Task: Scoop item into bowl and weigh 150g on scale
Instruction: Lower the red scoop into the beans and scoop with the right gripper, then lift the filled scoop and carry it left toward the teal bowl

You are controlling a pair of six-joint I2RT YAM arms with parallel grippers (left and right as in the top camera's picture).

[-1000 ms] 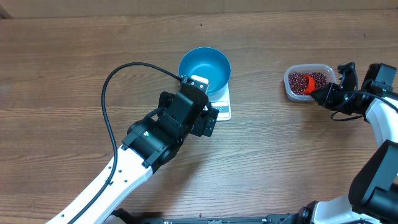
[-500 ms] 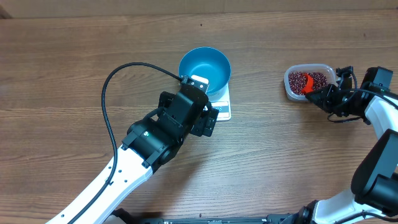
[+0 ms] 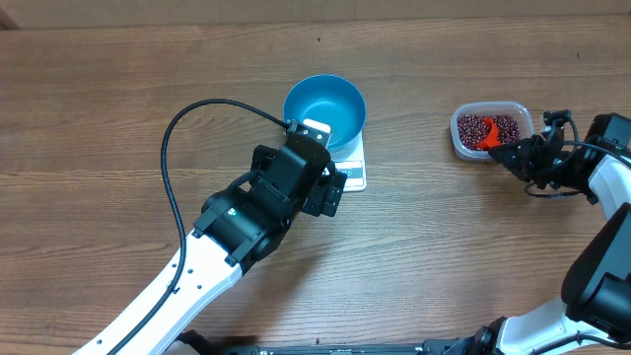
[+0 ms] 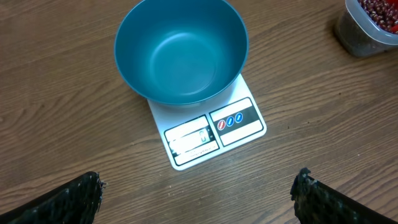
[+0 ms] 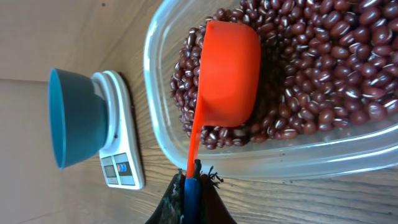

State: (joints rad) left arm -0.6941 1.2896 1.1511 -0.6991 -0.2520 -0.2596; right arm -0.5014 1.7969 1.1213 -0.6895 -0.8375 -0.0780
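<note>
The blue bowl [image 3: 325, 110] [image 4: 180, 53] stands empty on the white scale [image 3: 355, 177] [image 4: 211, 134]. My left gripper [image 3: 333, 189] [image 4: 198, 180] hovers just in front of the scale, open, with nothing between its fingers. At the right, red-brown beans [image 3: 498, 125] [image 5: 323, 68] fill a clear tub [image 3: 458, 138] [image 5: 249, 168]. My right gripper [image 3: 521, 153] [image 5: 191, 180] is shut on the thin handle of a red scoop [image 3: 486, 139] [image 5: 229, 71]. The scoop's cup lies on the beans at the tub's near end, its outer side toward the wrist camera.
The left arm's black cable [image 3: 173, 148] loops over the wooden table to the left of the bowl. The right wrist view also shows the bowl [image 5: 74, 118] and scale [image 5: 121, 162] off to the left of the tub.
My right gripper has shifted slightly right and toward the front, with the scoop staying in the tub. The left arm, bowl and scale have not moved.
</note>
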